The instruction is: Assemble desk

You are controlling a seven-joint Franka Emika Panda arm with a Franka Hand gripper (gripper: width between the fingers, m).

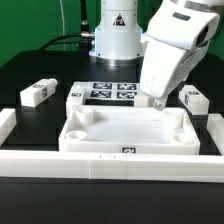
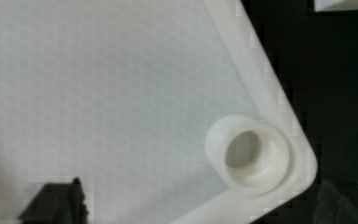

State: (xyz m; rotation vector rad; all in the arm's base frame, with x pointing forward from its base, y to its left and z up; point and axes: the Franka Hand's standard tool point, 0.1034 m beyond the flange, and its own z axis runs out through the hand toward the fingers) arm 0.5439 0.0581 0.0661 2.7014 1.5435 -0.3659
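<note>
The desk top (image 1: 120,132), a white tray with a raised rim and round corner sockets, lies flat in the middle of the black table. My gripper (image 1: 158,103) hangs over its far corner on the exterior view's right, open and holding nothing. In the wrist view the desk top (image 2: 105,100) fills most of the picture, with one round corner socket (image 2: 249,150) close below my gripper (image 2: 202,215). Both dark fingertips show. White tagged legs lie loose: one at the exterior view's left (image 1: 38,93), two behind the top (image 1: 77,92), one at the right (image 1: 193,98).
The long low white border rail (image 1: 110,160) runs along the front, with raised ends at both sides (image 1: 6,122) (image 1: 215,130). The marker board (image 1: 112,92) lies behind the desk top. The robot's base (image 1: 117,35) stands at the back.
</note>
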